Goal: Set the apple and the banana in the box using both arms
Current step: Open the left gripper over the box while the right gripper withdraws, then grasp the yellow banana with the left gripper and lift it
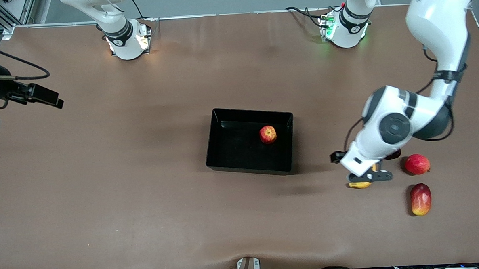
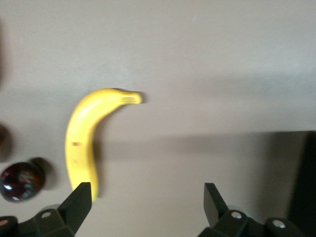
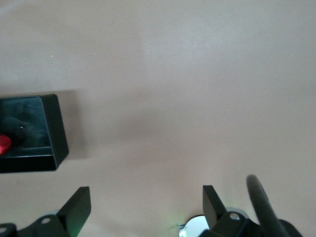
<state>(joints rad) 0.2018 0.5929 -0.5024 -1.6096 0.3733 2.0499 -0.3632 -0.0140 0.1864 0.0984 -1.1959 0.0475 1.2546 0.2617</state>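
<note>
The small red apple (image 1: 268, 134) lies in the black box (image 1: 224, 151) at the table's middle. The yellow banana (image 1: 359, 184) lies on the table toward the left arm's end, mostly hidden under my left gripper (image 1: 366, 177). In the left wrist view the banana (image 2: 84, 138) lies beside one fingertip of the open left gripper (image 2: 148, 197), not between the jaws. My right gripper (image 1: 54, 100) waits raised over the right arm's end of the table. It is open and empty (image 3: 146, 197). The right wrist view shows a box corner (image 3: 54, 133).
A pinkish-red round fruit (image 1: 417, 164) and a red-and-yellow mango (image 1: 421, 199) lie beside the banana, toward the left arm's end. A small dark round fruit (image 2: 19, 180) lies close to the banana. The box wall (image 2: 306, 182) shows at that view's edge.
</note>
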